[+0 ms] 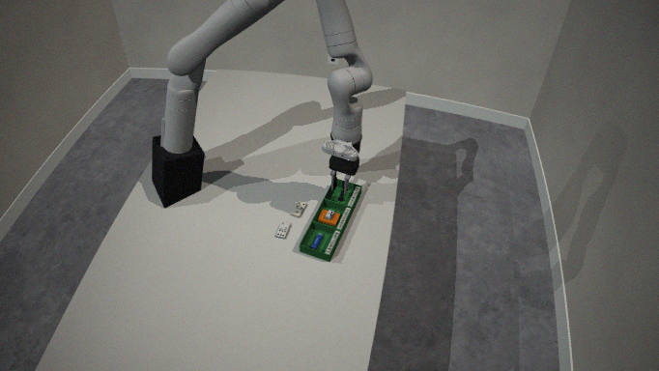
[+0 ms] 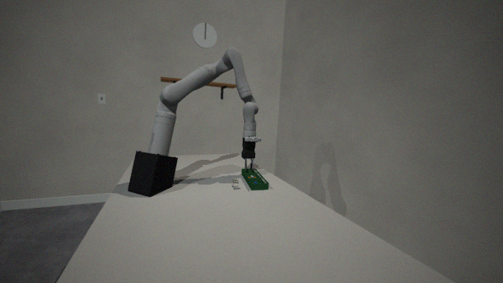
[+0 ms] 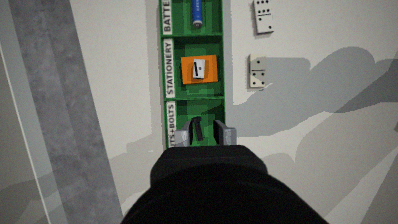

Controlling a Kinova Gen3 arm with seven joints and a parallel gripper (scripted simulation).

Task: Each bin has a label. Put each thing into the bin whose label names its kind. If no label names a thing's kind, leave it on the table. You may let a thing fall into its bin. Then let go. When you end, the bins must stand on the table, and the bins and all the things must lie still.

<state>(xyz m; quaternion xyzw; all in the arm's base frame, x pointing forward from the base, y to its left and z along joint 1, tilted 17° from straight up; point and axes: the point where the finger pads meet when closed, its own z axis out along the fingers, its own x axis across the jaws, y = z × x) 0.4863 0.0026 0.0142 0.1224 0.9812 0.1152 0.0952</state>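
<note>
A green strip of three bins (image 1: 316,254) (image 2: 261,185) (image 3: 221,55) lies on the table. Its labels read batteries, stationery (image 3: 169,68) and nuts+bolts (image 3: 171,125). My gripper (image 1: 340,193) (image 2: 249,167) (image 3: 203,128) is open, with its fingertips low in the nuts+bolts bin (image 3: 200,107). A small dark bolt (image 3: 198,128) lies between the open fingers, apart from both. A blue battery (image 1: 317,241) (image 3: 197,12) lies in the batteries bin. An orange pad (image 1: 325,217) (image 3: 187,70) with a small white piece (image 3: 199,68) on it lies in the stationery bin.
Two white dominoes (image 1: 299,209) (image 1: 283,230) (image 3: 257,71) (image 3: 263,16) lie on the table just beside the bins; they also show in the exterior view (image 2: 235,180) (image 2: 235,186). The arm's black base (image 1: 176,169) stands further off. The table's edge runs close beside the bins.
</note>
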